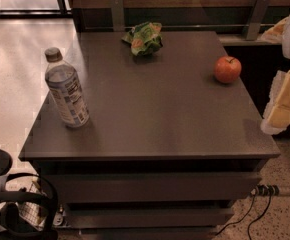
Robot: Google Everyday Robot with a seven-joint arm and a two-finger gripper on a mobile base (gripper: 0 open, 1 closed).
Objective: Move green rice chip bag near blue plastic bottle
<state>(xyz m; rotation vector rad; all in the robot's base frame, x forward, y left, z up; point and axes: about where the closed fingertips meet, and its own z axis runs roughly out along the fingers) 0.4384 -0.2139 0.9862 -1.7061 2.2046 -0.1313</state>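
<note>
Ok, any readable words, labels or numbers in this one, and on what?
None legible.
blue plastic bottle: label print too blurred to read.
green rice chip bag: orange and white print, unreadable.
gripper, at the right edge past the table: no text visible.

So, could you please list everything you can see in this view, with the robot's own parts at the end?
green rice chip bag: one, bright green with orange and white print, at the table's far edge, near the middle
blue plastic bottle: one, clear with a pale blue-and-white label and tan cap, upright on the table's left side
apple: one, red, on the table's right side, toward the back
table: one, dark grey, with drawers below, centre of view
power strip: one, pale, on the floor at lower right, with dark cables
hand: one, white and yellow, at the right edge of the view beside the table, apart from all three items
</note>
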